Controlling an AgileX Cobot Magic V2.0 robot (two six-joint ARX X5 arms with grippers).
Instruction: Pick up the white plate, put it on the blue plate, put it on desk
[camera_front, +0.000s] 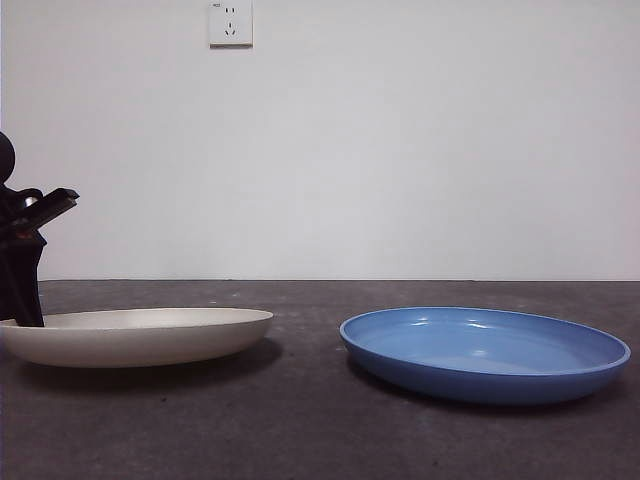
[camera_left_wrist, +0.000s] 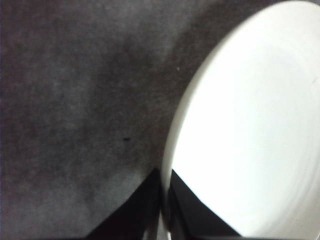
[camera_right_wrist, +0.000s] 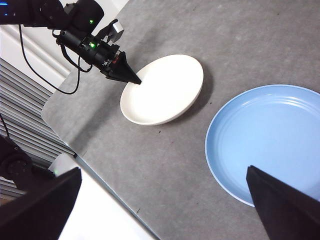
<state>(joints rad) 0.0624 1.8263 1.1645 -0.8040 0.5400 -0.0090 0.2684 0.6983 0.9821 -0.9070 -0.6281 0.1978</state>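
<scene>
The desk (camera_front: 300, 420) is a flat, dark grey-brown top with a faintly mottled, matte surface, and it runs back to a pale wall. Two plates lie directly on it, side by side and clearly apart, with a strip of bare desk between them. The white plate (camera_front: 140, 335) sits toward the left in the front view, shallow and cream-coloured. The blue plate (camera_front: 485, 352) sits toward the right, glossy, with a low upturned rim. Each casts a soft shadow on the surface beneath it
</scene>
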